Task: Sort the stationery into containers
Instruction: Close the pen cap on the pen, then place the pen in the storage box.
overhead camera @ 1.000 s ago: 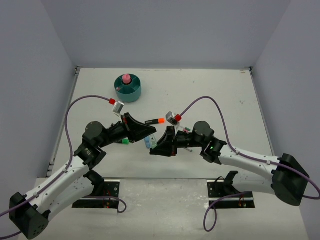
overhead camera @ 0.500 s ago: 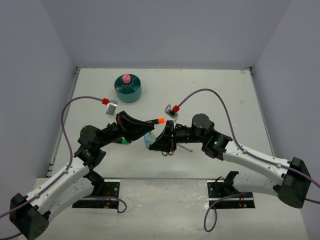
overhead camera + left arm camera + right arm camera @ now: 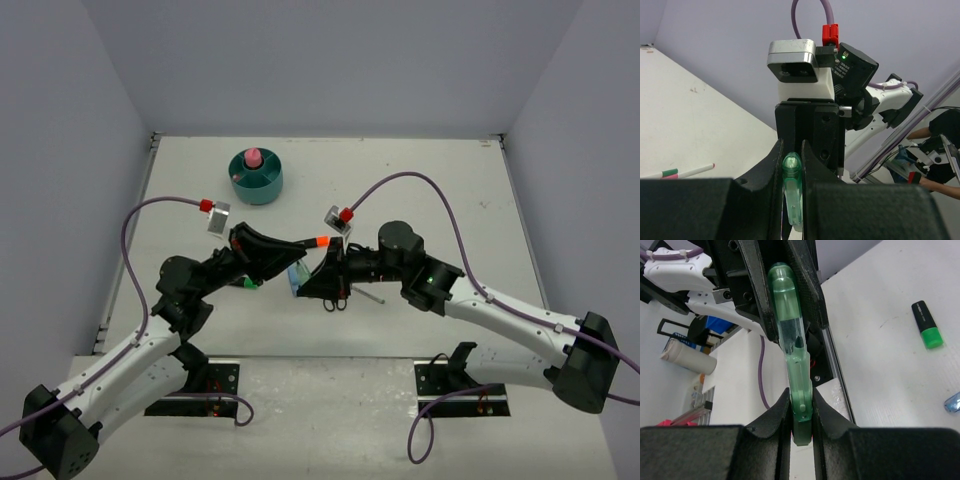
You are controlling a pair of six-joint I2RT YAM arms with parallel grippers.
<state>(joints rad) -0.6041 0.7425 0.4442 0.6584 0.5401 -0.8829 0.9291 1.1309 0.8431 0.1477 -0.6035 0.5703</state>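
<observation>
Drifted left over the worktop (image 3: 430, 180) since a second ago, right arm stretched further. Far left, teal organiser (image 3: 262, 188) with pink tube (image 3: 253, 157) in its centre. Above mid-worktop, left fingers (image 3: 772, 162) and right fingers (image 3: 776, 412) pinched narrow on opposite ends of pale-green marker (image 3: 790, 335), mostly hidden from above.

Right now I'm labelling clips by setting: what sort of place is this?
Probably a robotics lab test cell: a white table boxed in by plain grey panels, a left arm and a right arm bolted at its near edge, and a teal organiser as a prop.
</observation>
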